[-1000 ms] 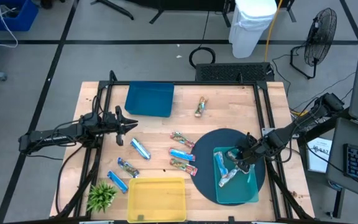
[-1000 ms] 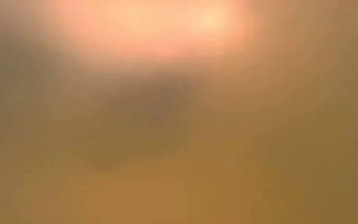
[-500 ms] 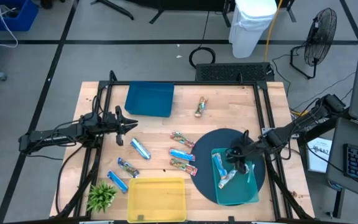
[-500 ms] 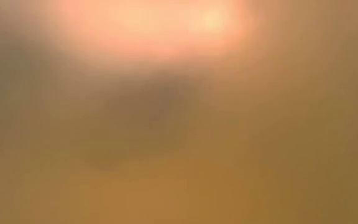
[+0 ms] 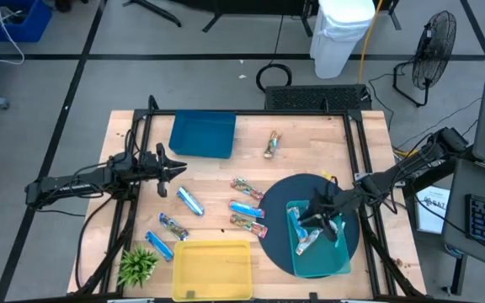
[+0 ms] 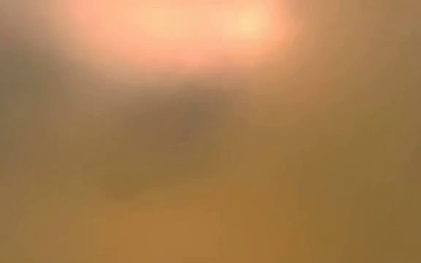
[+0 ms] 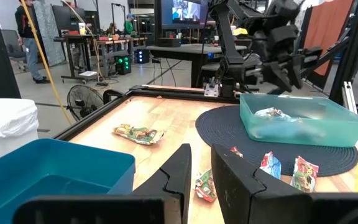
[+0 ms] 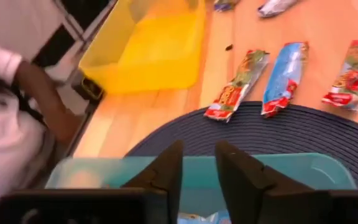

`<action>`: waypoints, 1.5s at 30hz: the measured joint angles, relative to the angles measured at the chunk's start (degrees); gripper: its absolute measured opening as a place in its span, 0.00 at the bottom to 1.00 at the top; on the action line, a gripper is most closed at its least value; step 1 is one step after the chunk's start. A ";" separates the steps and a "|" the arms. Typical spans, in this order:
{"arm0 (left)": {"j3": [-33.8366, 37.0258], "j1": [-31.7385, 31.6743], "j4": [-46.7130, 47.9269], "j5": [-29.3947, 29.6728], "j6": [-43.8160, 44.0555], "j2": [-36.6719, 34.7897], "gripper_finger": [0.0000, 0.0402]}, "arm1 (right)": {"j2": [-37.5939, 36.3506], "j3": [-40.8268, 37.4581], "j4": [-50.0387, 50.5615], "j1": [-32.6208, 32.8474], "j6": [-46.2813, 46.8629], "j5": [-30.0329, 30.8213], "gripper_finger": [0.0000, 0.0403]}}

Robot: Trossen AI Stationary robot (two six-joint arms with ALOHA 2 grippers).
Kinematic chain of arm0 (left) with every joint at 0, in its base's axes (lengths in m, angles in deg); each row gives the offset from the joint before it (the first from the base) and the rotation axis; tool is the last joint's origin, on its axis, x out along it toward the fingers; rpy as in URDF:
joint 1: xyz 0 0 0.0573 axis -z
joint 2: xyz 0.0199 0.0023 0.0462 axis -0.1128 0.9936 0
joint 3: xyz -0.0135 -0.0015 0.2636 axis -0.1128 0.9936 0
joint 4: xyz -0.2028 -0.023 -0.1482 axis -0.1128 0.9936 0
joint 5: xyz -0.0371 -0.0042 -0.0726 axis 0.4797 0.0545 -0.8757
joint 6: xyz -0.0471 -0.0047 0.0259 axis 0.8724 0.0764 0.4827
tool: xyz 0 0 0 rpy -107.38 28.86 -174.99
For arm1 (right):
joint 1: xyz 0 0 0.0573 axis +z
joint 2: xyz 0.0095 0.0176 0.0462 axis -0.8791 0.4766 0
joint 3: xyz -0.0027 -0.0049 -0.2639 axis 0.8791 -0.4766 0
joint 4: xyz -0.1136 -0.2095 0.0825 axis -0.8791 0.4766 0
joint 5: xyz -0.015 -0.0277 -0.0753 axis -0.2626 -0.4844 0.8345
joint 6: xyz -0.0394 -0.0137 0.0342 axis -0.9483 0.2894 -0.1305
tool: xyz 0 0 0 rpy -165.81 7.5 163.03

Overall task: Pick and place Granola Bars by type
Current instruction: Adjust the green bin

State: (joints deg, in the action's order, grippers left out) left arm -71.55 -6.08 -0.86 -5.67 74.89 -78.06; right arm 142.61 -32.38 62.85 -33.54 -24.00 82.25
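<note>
Several granola bars lie flat on the wooden table: blue-silver ones (image 5: 190,200) (image 5: 247,208) (image 5: 159,245) and multicoloured ones (image 5: 247,188) (image 5: 247,223) (image 5: 173,225), with one multicoloured bar (image 5: 271,144) farther back. A blue-silver bar (image 5: 308,242) lies in the teal tray (image 5: 343,257). My right gripper (image 5: 317,217) (image 8: 197,152) hovers open over that tray's left part. My left gripper (image 5: 175,166) (image 7: 201,152) waits open near the dark blue tray (image 5: 202,135), holding nothing. The low view shows only an orange blur.
The teal tray sits on a dark round mat (image 5: 280,198). A yellow tray (image 5: 213,269) and a small green plant (image 5: 137,265) stand at the near edge. A person's pale sleeve and arm (image 8: 36,106) show beyond the yellow tray in the right wrist view.
My right gripper has moved a little toward the table's left above the teal tray. The bars and the left arm have stayed where they were.
</note>
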 joint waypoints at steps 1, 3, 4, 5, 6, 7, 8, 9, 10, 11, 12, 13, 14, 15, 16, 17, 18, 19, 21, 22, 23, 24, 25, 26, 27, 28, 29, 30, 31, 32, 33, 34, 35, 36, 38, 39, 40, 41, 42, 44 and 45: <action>0.01 0.00 0.00 0.00 0.01 0.00 0.17 | 0.44 0.00 -0.02 0.55 -0.88 0.57 0.17; -0.01 -0.01 0.00 -0.02 0.01 0.00 0.17 | 1.78 0.13 -0.05 1.54 -2.87 3.22 0.07; 0.01 0.00 0.00 -0.01 0.00 0.01 0.17 | 2.87 0.44 0.01 1.89 -3.93 4.42 0.03; -0.01 0.00 0.00 -0.01 0.00 0.00 0.17 | 4.02 0.87 -0.15 2.19 -4.50 5.24 0.02; 0.01 0.00 0.00 0.00 0.00 -0.01 0.17 | 5.18 1.46 -0.21 2.40 -4.53 6.34 0.02; 0.01 -0.02 0.00 0.00 0.00 -0.01 0.17 | 6.50 2.23 -0.26 2.54 -4.56 7.05 0.02; 0.01 0.00 0.00 0.00 0.00 0.01 0.17 | 8.02 3.22 -0.29 2.62 -4.96 7.42 0.01; -0.01 -0.02 0.00 0.00 0.00 -0.01 0.17 | 9.52 4.21 -0.21 2.77 -5.72 7.46 0.01; 0.01 -0.01 0.00 -0.01 0.00 -0.01 0.17 | 11.08 5.26 0.35 3.00 -6.45 7.56 0.00; 0.01 0.00 0.00 0.00 0.00 0.01 0.17 | 12.73 6.49 1.27 3.22 -6.97 7.57 0.00; 0.01 -0.01 0.00 0.00 0.00 -0.01 0.17 | 14.36 8.10 2.73 3.31 -7.37 7.59 0.00; 0.01 -0.01 0.00 0.00 0.00 -0.01 0.17 | 16.00 9.81 4.50 3.34 -7.57 7.55 0.00; -0.01 -0.02 0.00 0.00 0.00 0.00 0.17 | 17.59 11.77 6.94 3.33 -7.74 7.70 0.00; 0.01 0.00 0.00 0.00 0.00 0.01 0.17 | 19.16 13.71 9.86 3.31 -7.73 8.24 0.00; -0.01 -0.02 0.00 0.00 0.00 -0.01 0.17 | 20.69 15.62 13.27 3.29 -7.50 9.29 0.00; 0.01 0.00 0.00 0.00 0.00 -0.01 0.17 | 22.27 17.57 16.74 3.24 -7.15 9.81 0.00; 0.01 0.00 0.00 0.00 0.00 0.00 0.17 | 23.79 19.42 19.80 3.25 -6.71 10.59 0.00; 0.00 0.00 0.00 0.00 0.00 0.00 0.17 | 25.18 21.06 22.72 3.22 -6.05 10.83 0.00; -0.01 0.00 0.00 0.00 0.02 -0.01 0.17 | 27.73 23.73 26.67 3.09 -4.83 10.88 0.00; 0.00 0.00 0.00 0.00 0.00 0.01 0.17 | 28.88 24.65 28.01 3.07 -4.20 11.00 0.00; 0.00 0.00 0.00 0.00 0.00 -0.01 0.17 | 29.76 25.37 29.02 2.94 -3.78 11.20 0.00; -0.01 -0.02 -0.02 0.00 0.00 0.01 0.17 | 30.40 25.82 29.85 2.81 -3.28 11.19 0.00; 0.01 0.00 0.00 0.00 0.00 0.01 0.17 | 30.87 25.97 30.42 2.67 -2.72 11.27 0.00; 0.01 0.00 0.00 0.00 0.00 -0.01 0.17 | 31.29 26.04 31.26 2.40 -2.40 11.06 0.00; 0.00 0.00 -0.01 0.00 0.00 -0.01 0.17 | 31.64 25.86 32.11 2.18 -1.99 10.77 0.00; 0.00 -0.01 0.00 0.00 0.00 0.01 0.17 | 31.85 25.77 33.42 2.01 -1.65 10.82 0.00; 0.01 -0.02 -0.02 0.00 0.00 0.00 0.17 | 31.82 25.64 34.11 1.74 -1.21 10.79 0.00; 0.01 -0.02 -0.02 0.00 0.00 0.00 0.17 | 31.69 25.71 33.96 1.51 -1.07 10.81 0.00; 0.00 -0.01 -0.01 -0.01 0.00 -0.01 0.17 | 31.62 25.88 33.93 1.30 -1.03 10.93 0.00; 0.01 -0.01 0.00 0.00 0.00 0.01 0.17 | 31.57 25.90 34.32 1.19 -1.02 10.96 0.00; -0.01 0.00 0.00 0.00 0.00 -0.01 0.17 | 31.57 25.90 34.77 1.10 -1.02 10.94 0.00; 0.01 -0.02 0.00 0.00 0.00 0.01 0.17 | 31.57 25.85 35.34 0.94 -1.02 10.93 0.00; 0.01 0.00 0.00 0.00 0.00 0.01 0.17 | 31.57 25.82 35.90 0.78 -1.03 10.93 0.00; 0.00 0.00 -0.01 0.00 0.00 -0.01 0.17 | 31.57 25.81 36.07 0.54 -1.02 11.44 0.00; 0.01 0.00 0.00 0.00 0.01 0.00 0.17 | 31.57 25.81 37.22 0.13 -0.63 13.86 0.00; -0.01 -0.01 -0.02 -0.01 0.00 0.00 0.17 | 31.58 25.81 38.05 -0.03 0.02 15.27 0.00; 0.01 -0.02 -0.02 0.00 0.00 -0.01 0.17 | 31.57 25.81 38.98 -0.30 0.66 16.49 0.00; 0.00 0.00 0.00 -0.02 0.00 0.00 0.17 | 31.57 25.81 40.04 -0.60 1.34 16.98 0.00; -0.01 0.00 -0.02 -0.02 0.00 -0.01 0.17 | 31.58 25.81 40.88 -0.89 1.98 17.01 0.00; -0.01 0.00 0.00 0.00 0.00 -0.01 0.17 | 31.58 25.81 42.04 -1.42 3.08 17.04 0.00; 0.01 -0.02 -0.02 0.00 0.00 -0.01 0.17 | 31.57 25.81 42.57 -1.64 3.58 17.11 0.00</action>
State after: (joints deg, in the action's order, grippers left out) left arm -71.54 -6.10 -0.87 -5.67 74.89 -78.07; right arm 174.18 -6.57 105.42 -35.18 -20.42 99.36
